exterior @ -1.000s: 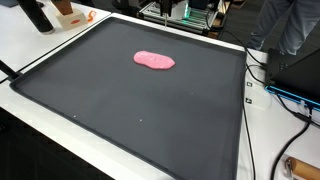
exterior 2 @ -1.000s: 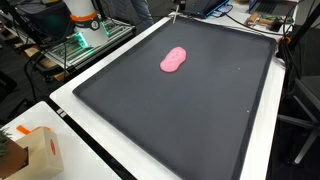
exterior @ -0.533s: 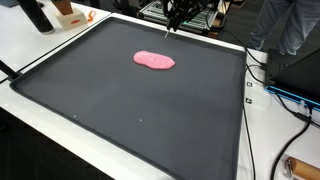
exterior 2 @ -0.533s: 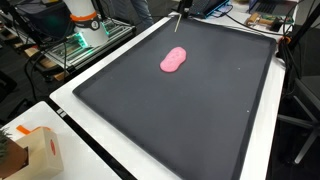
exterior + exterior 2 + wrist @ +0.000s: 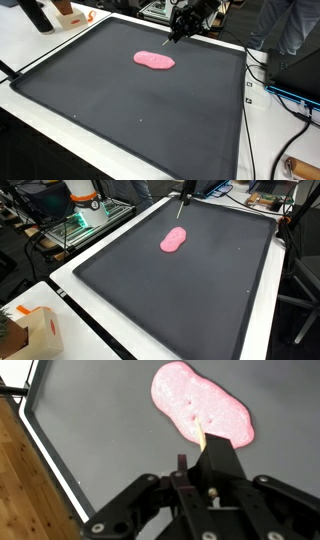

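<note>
A flat pink blob of dough (image 5: 154, 60) (image 5: 173, 240) lies on the far half of a large black mat (image 5: 130, 110) (image 5: 200, 290) in both exterior views. My gripper (image 5: 181, 22) (image 5: 183, 192) hangs over the mat's far edge, just beyond the blob. In the wrist view the gripper (image 5: 215, 460) is shut on a thin tan stick (image 5: 199, 432). The stick points at the pink blob (image 5: 200, 400), and its tip overlaps the blob. I cannot tell whether the tip touches the dough. The stick (image 5: 166, 38) also shows as a thin line in an exterior view.
The mat lies on a white table (image 5: 30, 50). A beige box (image 5: 35, 330) stands beside one corner of the table. A dark bottle (image 5: 36, 15) and an orange object (image 5: 72, 14) stand at the same corner. Cables (image 5: 285, 95) run beside the mat. The robot base (image 5: 85, 198) is beyond the table.
The gripper, already over the mat's far edge a second ago, has moved down toward the pink blob with the stick.
</note>
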Controlling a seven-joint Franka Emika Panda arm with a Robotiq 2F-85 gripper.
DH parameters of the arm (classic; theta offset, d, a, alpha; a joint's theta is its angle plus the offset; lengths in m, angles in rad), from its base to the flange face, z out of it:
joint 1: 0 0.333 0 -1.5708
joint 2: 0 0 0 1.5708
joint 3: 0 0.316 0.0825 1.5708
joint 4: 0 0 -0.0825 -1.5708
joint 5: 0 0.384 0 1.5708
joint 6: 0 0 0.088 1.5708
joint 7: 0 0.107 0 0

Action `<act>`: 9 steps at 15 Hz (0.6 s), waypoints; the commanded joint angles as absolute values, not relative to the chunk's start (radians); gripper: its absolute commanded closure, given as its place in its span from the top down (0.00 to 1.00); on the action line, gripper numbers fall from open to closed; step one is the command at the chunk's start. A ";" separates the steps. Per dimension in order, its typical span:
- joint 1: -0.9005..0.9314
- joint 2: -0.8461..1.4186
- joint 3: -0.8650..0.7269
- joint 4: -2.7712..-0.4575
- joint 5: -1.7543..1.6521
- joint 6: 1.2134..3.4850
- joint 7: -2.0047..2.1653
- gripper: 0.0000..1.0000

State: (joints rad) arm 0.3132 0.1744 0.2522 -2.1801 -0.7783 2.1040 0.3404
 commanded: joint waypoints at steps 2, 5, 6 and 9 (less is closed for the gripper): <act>0.377 0.265 0.256 -2.124 -0.887 2.002 0.450 0.06; 0.407 0.311 0.255 -2.098 -0.923 1.955 0.498 0.06; 0.416 0.325 0.255 -2.088 -0.936 1.937 0.512 0.06; 0.436 0.363 0.254 -2.065 -0.960 1.898 0.544 0.06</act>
State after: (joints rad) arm 0.4117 0.3168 0.2549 -2.0988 -0.9200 1.9514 0.4991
